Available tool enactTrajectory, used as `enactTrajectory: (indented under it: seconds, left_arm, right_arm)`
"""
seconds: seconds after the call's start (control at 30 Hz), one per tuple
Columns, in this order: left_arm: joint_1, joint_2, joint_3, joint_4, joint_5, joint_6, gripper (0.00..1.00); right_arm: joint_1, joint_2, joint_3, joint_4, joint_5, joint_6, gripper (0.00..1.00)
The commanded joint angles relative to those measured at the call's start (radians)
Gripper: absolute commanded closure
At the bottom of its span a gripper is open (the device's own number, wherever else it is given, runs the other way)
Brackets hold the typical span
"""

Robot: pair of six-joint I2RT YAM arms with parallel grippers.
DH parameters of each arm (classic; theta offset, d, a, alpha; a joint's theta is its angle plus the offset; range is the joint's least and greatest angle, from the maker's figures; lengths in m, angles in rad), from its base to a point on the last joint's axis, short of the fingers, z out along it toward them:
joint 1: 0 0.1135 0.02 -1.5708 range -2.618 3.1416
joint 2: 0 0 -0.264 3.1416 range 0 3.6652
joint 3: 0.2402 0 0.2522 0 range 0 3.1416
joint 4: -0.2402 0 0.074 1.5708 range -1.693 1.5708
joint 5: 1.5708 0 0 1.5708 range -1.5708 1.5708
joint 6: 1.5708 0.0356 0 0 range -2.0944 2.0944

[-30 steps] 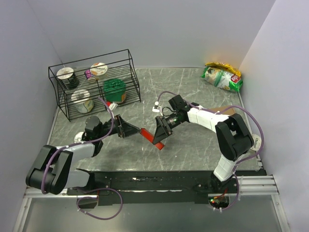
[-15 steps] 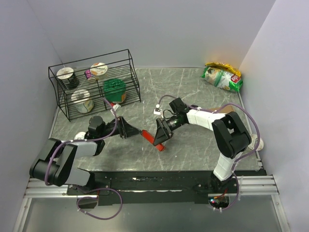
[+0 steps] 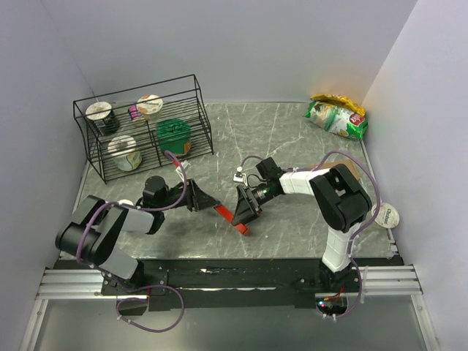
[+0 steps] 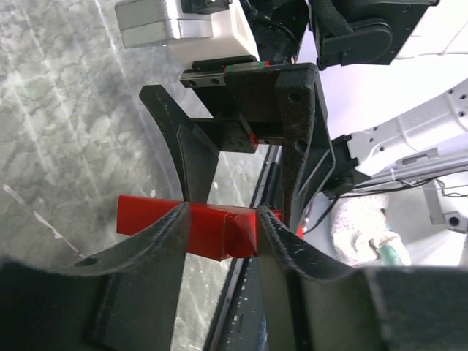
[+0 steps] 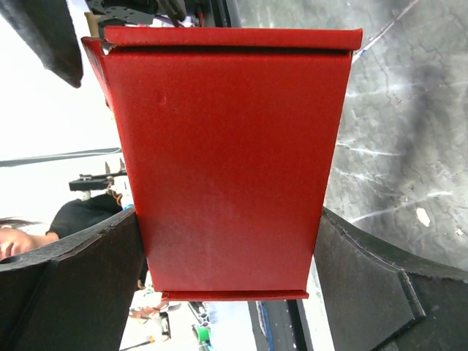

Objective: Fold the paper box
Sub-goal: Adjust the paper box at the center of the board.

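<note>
Left gripper (image 4: 221,219) partly open at one end of the box (image 5: 227,146), right gripper (image 5: 228,219) clamped its width; uneven pulling could crumple or tear it.

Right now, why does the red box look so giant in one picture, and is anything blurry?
Right wrist view: the paper box fills the picture because the camera sits close; it looks sharp, while the background at left is washed out white. Left wrist view: the left hand is dark, nearly detail-free at the bottom. Top view: even light, soft shadows, nothing blurry.
</note>
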Motion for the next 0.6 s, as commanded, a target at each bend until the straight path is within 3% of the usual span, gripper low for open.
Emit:
enactTrajectory:
  seconds: [0.0,0.03,0.1,0.17,0.27,0.4,0.57]
  left_arm:
    - [-0.018,0.050,0.015,0.090,0.007,0.038,0.54]
    - [-0.019,0.061,0.010,0.113,0.011,0.022,0.53]
    - [-0.021,0.099,-0.013,0.208,0.024,-0.001,0.37]
    - [-0.019,0.145,-0.033,0.316,0.032,-0.040,0.31]
    - [-0.021,0.220,-0.047,0.419,0.044,-0.105,0.31]
    - [-0.021,0.326,-0.064,0.676,0.054,-0.221,0.35]
    - [-0.029,0.368,-0.074,0.679,0.000,-0.206,0.48]
  right_arm:
    - [0.003,0.023,-0.014,0.116,-0.038,0.046,0.65]
    - [0.000,0.033,-0.017,0.125,-0.036,0.053,0.65]
    - [-0.002,0.040,-0.030,0.162,-0.042,0.079,0.65]
    - [-0.004,0.051,-0.034,0.180,-0.042,0.091,0.65]
    - [-0.008,0.056,-0.042,0.190,-0.038,0.099,0.65]
    - [-0.027,0.065,-0.066,0.236,-0.042,0.122,0.65]
    - [-0.036,0.066,-0.079,0.245,-0.031,0.125,0.65]
